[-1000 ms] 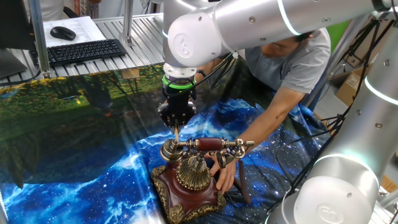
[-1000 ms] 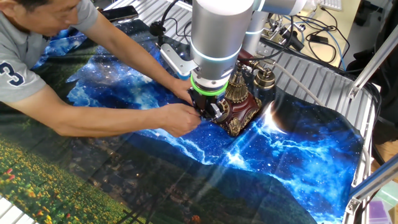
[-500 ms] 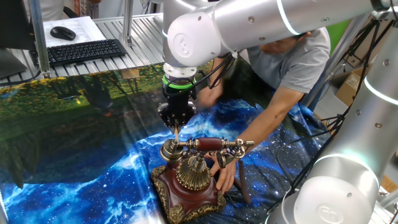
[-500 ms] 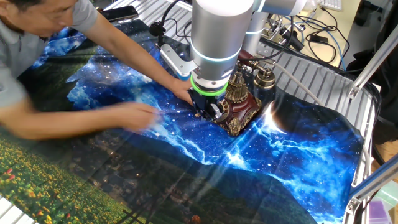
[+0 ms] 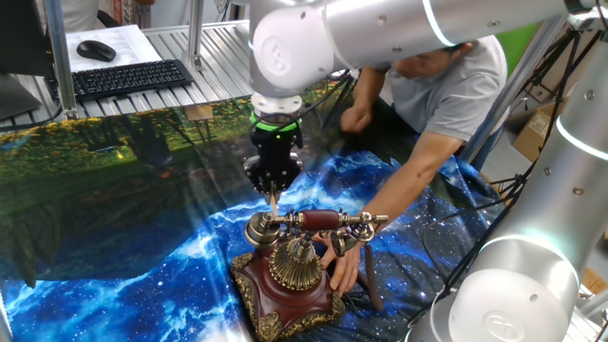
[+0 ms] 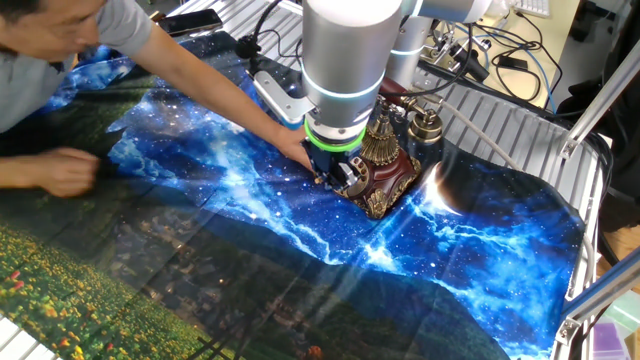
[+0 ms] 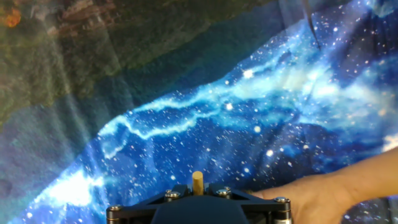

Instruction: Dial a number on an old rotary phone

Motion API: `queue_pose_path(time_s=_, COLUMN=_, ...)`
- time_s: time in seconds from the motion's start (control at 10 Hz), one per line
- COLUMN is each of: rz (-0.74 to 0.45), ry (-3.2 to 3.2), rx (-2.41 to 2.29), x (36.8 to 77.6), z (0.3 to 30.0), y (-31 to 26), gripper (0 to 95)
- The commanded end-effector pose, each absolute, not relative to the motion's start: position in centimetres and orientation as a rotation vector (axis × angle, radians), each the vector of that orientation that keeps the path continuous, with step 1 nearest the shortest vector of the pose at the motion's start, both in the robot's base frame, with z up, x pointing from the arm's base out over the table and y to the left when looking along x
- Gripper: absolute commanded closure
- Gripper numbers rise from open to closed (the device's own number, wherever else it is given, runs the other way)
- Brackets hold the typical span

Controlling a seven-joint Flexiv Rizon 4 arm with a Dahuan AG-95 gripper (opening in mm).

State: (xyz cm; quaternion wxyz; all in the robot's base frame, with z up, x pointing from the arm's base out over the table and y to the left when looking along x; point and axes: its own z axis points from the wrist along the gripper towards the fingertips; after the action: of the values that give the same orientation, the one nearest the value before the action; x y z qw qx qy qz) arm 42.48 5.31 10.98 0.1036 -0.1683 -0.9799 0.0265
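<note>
Over on the far left, a black keyboard (image 5: 122, 78) and a mouse (image 5: 96, 49) sit on the bare metal part of the desk (image 5: 204, 52), behind the printed cloth (image 5: 142, 256) that runs from dark forest green into starry blue. No brand name or writing can be made out on any of it from here. Moving right, the gripper (image 5: 273, 195) hangs off the big silver arm (image 5: 380, 33) with a glowing green ring at the wrist, and a thin pale wooden peg (image 5: 274, 202) points down from it, its tip just above the near end of the handset. Whether the jaws are clamped on that peg or merely closed around a fixed pin I cannot tell; the hand view only shows the peg (image 7: 198, 184) standing up from the black mount. Below it the old rotary phone (image 5: 290, 271) sits on the blue part of the cloth, its handset resting across the cradle over the brass dial dome. To the right, a man in a grey shirt (image 5: 446, 81) leans in, his hand (image 5: 342, 261) touching the phone's right side.
</note>
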Motion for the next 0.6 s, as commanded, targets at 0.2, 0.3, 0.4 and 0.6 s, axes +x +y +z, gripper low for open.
queue_pose_path(time_s=0.2, rz=0.078, ry=-2.896, rx=-0.506, x=41.7, z=11.2, y=5.3, gripper=95.0)
queue_pose_path(time_s=0.3, rz=0.077, ry=-2.899, rx=-0.504, x=41.0, z=11.1, y=5.2, gripper=95.0)
queue_pose_path(time_s=0.4, rz=0.074, ry=-2.9, rx=-0.506, x=40.7, z=11.0, y=5.2, gripper=95.0)
queue_pose_path(time_s=0.6, rz=0.063, ry=-2.894, rx=-0.511, x=40.4, z=10.9, y=5.3, gripper=95.0)
